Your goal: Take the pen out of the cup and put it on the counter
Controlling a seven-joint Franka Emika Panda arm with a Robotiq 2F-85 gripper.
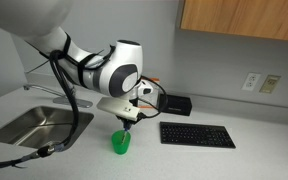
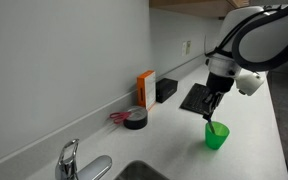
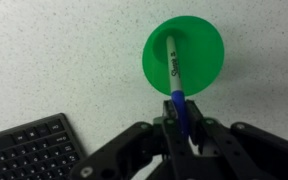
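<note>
Nearest me, the gripper [image 3: 181, 120] is clamped on the blue top of the pen [image 3: 173, 65], which stands in the cup [image 3: 202, 60], tip possibly off the bottom. My arm arches over, wrist pointing straight down, toward the counter's [image 3: 64, 50] front edge.

The arm [image 1: 104, 68] is made of glossy white, rounded shells with black bands at the joints. In an exterior view its big end shell [image 2: 269, 35] looks white at the rim and dark grey across the middle. Black cables [image 1: 72, 100] run along the arm and hang in a loop at 7 o'clock from the wrist. A white boxy block [image 2: 250, 82] sits at the wrist. The gripper [image 3: 181, 120] is matte black. In the wrist view its angular links spread toward 8 and 4 o'clock, and the two fingers [image 3: 199, 135] are slim black bars.
</note>
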